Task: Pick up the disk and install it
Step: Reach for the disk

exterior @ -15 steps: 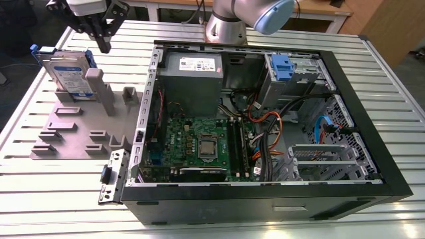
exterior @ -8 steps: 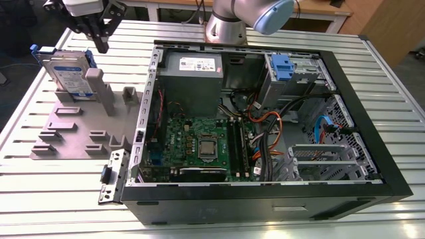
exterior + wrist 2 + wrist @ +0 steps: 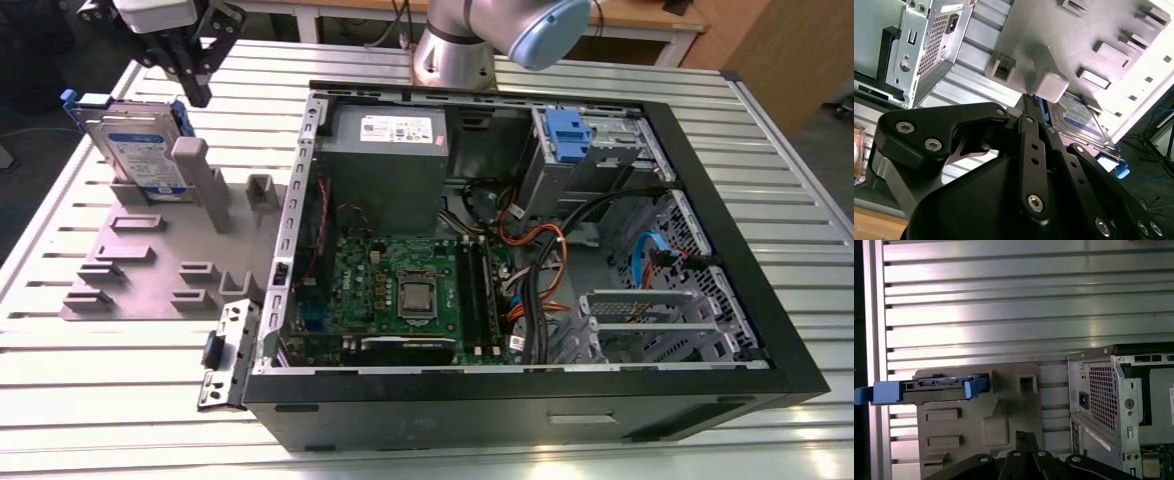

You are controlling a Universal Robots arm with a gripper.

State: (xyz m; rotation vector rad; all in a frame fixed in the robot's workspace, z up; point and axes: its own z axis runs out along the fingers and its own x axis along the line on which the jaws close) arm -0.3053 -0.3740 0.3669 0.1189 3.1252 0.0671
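– Disk (image 3: 138, 150) position?
– Standing on end in the grey stand (image 3: 147, 290) on the desk (image 3: 107, 400), long axis upright, label facing the exterior camera.
– End effector (image 3: 198, 95)?
– Hovering near its top edge, apparently pinched narrow, holding nothing.

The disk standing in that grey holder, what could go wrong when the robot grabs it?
The disk stands on edge, so an off-centre gripper might tip it. The grey post sits right beside it, and the gripper could bump that. Loose cables inside the open computer case might snag it.
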